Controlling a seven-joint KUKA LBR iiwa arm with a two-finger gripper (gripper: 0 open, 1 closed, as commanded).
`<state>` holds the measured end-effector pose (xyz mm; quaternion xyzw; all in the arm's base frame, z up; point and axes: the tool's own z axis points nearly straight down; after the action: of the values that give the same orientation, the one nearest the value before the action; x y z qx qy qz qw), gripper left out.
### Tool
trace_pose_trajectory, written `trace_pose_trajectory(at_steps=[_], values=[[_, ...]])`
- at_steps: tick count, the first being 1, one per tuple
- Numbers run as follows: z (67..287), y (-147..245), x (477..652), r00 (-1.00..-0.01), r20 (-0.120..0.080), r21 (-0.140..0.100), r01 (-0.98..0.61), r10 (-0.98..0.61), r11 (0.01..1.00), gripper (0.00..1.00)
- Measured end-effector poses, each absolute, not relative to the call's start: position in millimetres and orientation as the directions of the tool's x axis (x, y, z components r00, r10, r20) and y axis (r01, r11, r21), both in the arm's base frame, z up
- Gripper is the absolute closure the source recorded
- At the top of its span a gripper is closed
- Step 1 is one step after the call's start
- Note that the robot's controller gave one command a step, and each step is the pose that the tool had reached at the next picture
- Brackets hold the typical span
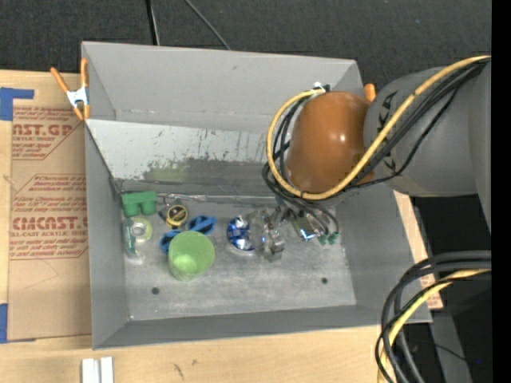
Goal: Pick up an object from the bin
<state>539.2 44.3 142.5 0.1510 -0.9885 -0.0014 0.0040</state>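
Camera view from above: the grey arm (447,134) comes in from the right and is cut off by the picture's edge, so only its last thick part is seen. Under it stands the grey metal bin (239,294), whose floor is bare along the front. The round orange cover (323,142) on the wrist, with yellow and black cables (275,138) looped around it, hides the upper part of the hand (274,236). The hand reaches down to the bin floor right of the middle, but its metal parts are tangled with wires and I cannot tell if it is open or closed. Just beside it, on its left, lies a blue and white round thing (239,234); whether they touch is not clear. Farther left stands a light green cup (190,254), mouth up. Behind the cup is a blue piece (196,225), partly covered by it. Near the left wall are a green block (138,203) and a clear ring-like thing (137,234). Between block and blue piece lies a small dark disc with a yellow ring (176,213).
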Motion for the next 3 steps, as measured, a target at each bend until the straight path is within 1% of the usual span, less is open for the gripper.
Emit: trace_pose_trajectory(at_steps=[1,2,3], values=[[235,34,557.9,-0.943,-0.012,-0.003,-0.334,-0.334,0.943,1.00],[148,43,592.0,-0.977,0.003,0.002,-0.212,-0.212,0.977,1.00],[152,43,593.0,-0.977,-0.003,0.001,-0.212,-0.212,0.977,0.00]])
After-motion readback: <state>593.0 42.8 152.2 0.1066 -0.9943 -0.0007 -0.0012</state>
